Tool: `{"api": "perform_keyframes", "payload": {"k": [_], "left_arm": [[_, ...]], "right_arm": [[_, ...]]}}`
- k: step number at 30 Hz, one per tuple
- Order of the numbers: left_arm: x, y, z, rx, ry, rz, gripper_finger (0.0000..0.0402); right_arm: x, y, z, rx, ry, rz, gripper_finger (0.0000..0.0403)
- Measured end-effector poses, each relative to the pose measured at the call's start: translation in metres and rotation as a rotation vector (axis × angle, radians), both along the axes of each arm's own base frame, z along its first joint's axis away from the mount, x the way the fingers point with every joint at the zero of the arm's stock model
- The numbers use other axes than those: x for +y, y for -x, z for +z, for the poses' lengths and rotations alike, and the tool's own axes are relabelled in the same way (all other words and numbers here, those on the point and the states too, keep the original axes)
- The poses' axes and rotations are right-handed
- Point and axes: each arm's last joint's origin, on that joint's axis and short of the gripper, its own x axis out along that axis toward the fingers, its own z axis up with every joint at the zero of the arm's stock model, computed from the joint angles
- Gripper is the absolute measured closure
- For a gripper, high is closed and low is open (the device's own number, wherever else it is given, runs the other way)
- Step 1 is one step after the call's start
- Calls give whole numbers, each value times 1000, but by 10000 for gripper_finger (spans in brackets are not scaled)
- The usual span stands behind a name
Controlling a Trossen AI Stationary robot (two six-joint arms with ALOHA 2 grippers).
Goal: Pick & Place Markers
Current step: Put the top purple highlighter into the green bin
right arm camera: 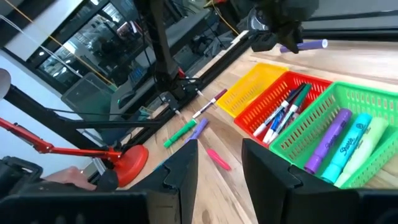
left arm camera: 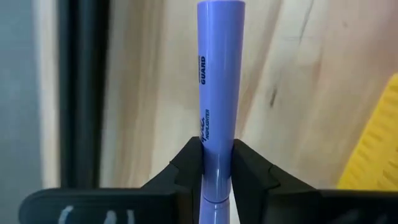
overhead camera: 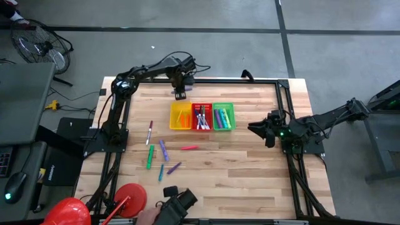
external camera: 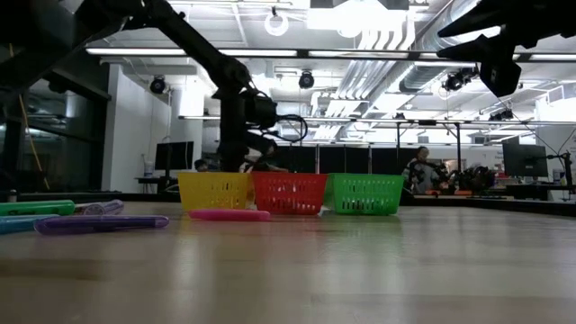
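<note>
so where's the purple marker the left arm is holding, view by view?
High view: purple marker sits in the left gripper at the table's far edge, behind the yellow basket.
Low view: not distinguishable; the left arm stands behind the yellow basket.
Left wrist view: centre, clamped between the jaws.
Right wrist view: top, sticking out of the far gripper.
Shared landmark: the yellow basket.

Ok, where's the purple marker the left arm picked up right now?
The purple marker is clamped in the left gripper, held above the table's far edge just behind the yellow basket, on the left side in the high view.
</note>
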Motion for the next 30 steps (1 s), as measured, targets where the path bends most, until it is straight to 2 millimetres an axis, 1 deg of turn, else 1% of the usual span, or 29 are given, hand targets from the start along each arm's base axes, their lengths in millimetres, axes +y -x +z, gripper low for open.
{"api": "perform_keyframes", "payload": {"k": [6,8,11,14,16,19,23,24,26,28,30], "left_arm": [[2,-4,28,-15,-6,5,347],[3,-6,40,-48,1,11,347],[4,-11,61,-137,25,28,347],[4,-18,87,-251,32,32,347],[0,-24,106,-323,24,26,347],[-11,-35,135,-427,-7,-12,347],[-35,-51,168,-546,-46,-74,347],[-41,-56,173,-573,-53,-85,347],[-55,-70,177,-636,-62,-99,347],[-67,-79,179,-691,-2,-101,347],[-78,-86,186,-770,65,-130,347]], "right_arm": [[0,0,0,-4,1,-1,290],[-1,0,0,-5,7,-18,290],[-1,0,1,-1,37,-40,290],[-2,0,1,0,68,-73,290],[-3,1,1,2,92,-98,290],[-4,1,2,7,133,-135,290],[-6,1,6,-4,211,-196,289],[-7,1,8,-8,239,-215,287],[-11,0,12,-17,298,-248,281],[-16,-1,15,-26,346,-273,272],[-23,-2,18,-36,379,-288,261]]}}
